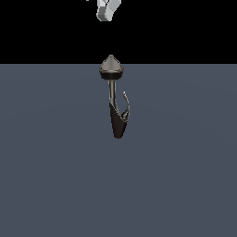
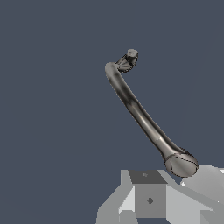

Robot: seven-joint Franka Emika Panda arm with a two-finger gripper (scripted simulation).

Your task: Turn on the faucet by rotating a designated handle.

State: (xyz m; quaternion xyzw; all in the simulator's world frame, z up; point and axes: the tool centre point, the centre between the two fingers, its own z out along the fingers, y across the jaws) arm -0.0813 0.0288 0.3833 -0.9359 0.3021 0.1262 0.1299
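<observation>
Pincer (image 1: 107, 11): showing as a pale grey-white piece at the top edge of the exterior view, hanging above the faucet and well apart from it; the fingertips are appearing at the edge of both views, but how far it is opening cannot be told, and nothing is seen in its hold or touching it
Wrist-view body (image 2: 148, 199): grey blocky parts of the hand are filling the lower edge of the wrist view; a grey finger pad is showing there
Faucet (image 1: 112, 99): standing alone on the flat blue-grey floor (image 1: 51, 176), about the middle of the exterior view, glossy dark metal, reaching up to the line where the floor is meeting the black backdrop
Cap (image 1: 111, 66): cone-shaped and grey, sitting at the top of the slim stem, directly under the pincer piece with a clear gap between them
Stem (image 2: 138, 111): running long and slightly curved in the wrist view, from the rounded grey end close to the hand out to a bend at the far end
Body (image 1: 118, 125): tapering dark to a blunt tip at the faucet's lower end in the exterior view
Handle (image 1: 126, 104): thin grey hook, branching off the body on the exterior view's right and curling upward beside the stem, nothing touching it
Floor: lying flat under the faucet
</observation>
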